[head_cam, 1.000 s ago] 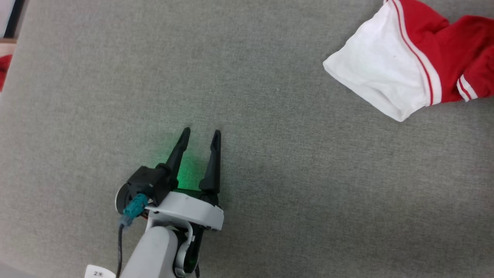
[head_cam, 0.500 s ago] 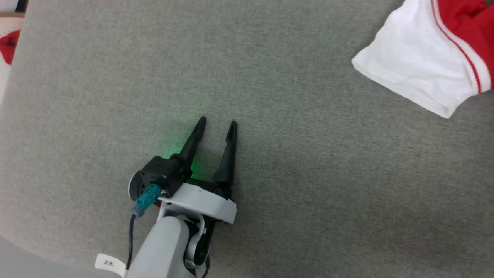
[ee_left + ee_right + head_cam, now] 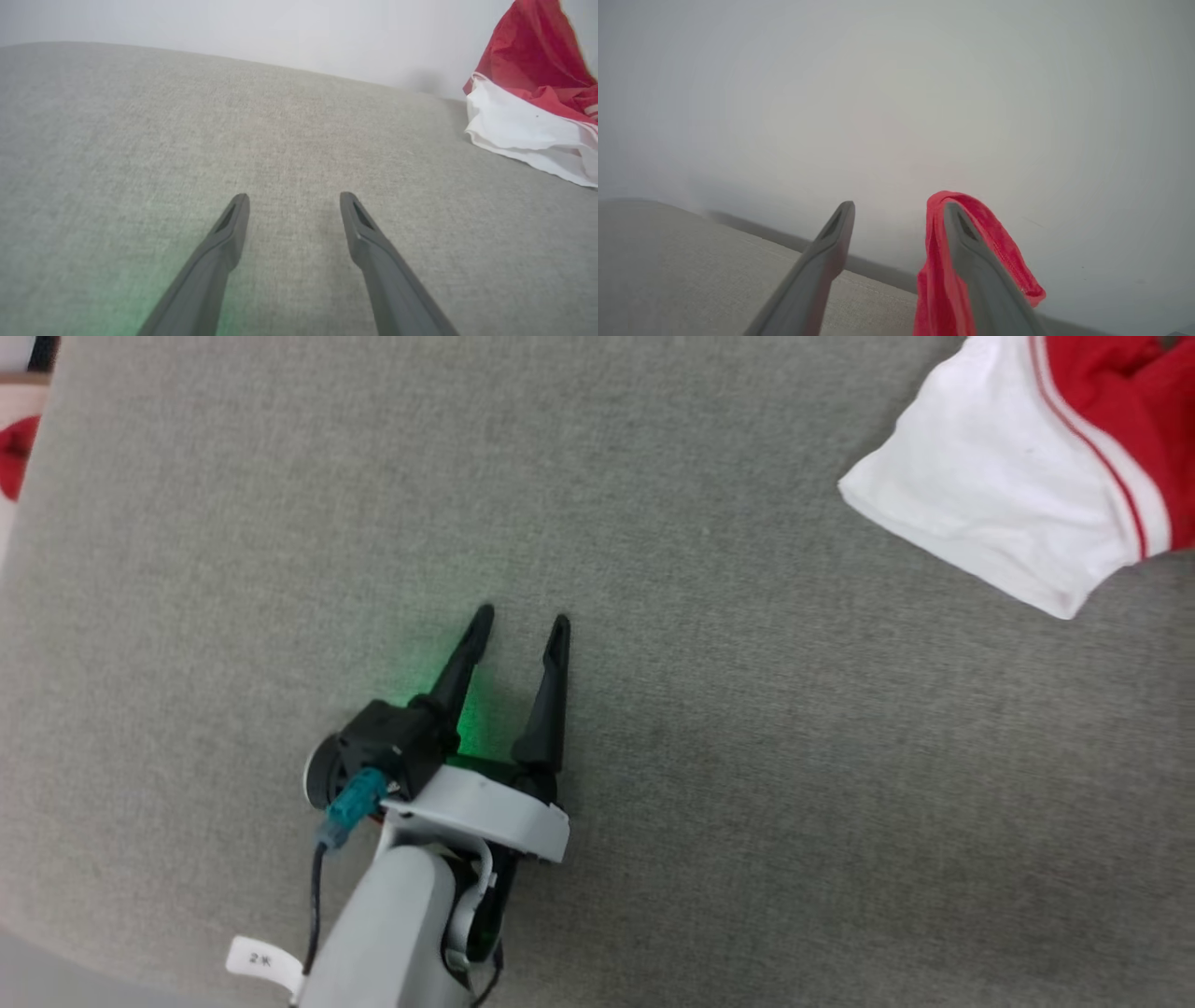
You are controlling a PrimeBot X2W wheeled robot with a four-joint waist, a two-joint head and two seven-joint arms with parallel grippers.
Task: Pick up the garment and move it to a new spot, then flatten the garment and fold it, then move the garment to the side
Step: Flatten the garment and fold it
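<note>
The garment (image 3: 999, 495) lies at the table's far right, a white sleeve with red-striped trim spread toward me and red body behind. In the left wrist view the garment (image 3: 528, 116) rises to a red peak at the right. My left gripper (image 3: 522, 614) rests low over bare grey cloth, open and empty, well left of the sleeve; its fingers (image 3: 293, 196) stand wide apart. My right gripper (image 3: 899, 205) is open, and a fold of red fabric (image 3: 999, 247) hangs draped over its right finger, not pinched.
The grey fabric-covered table (image 3: 700, 784) stretches wide around the left gripper. A red cloth scrap (image 3: 11, 457) shows beyond the table's left edge. A pale wall stands behind the table's far edge (image 3: 327, 79).
The whole head picture has shifted, so the camera moved. The left gripper has stayed open over the bare table, and the sleeve now sits slightly farther right of it.
</note>
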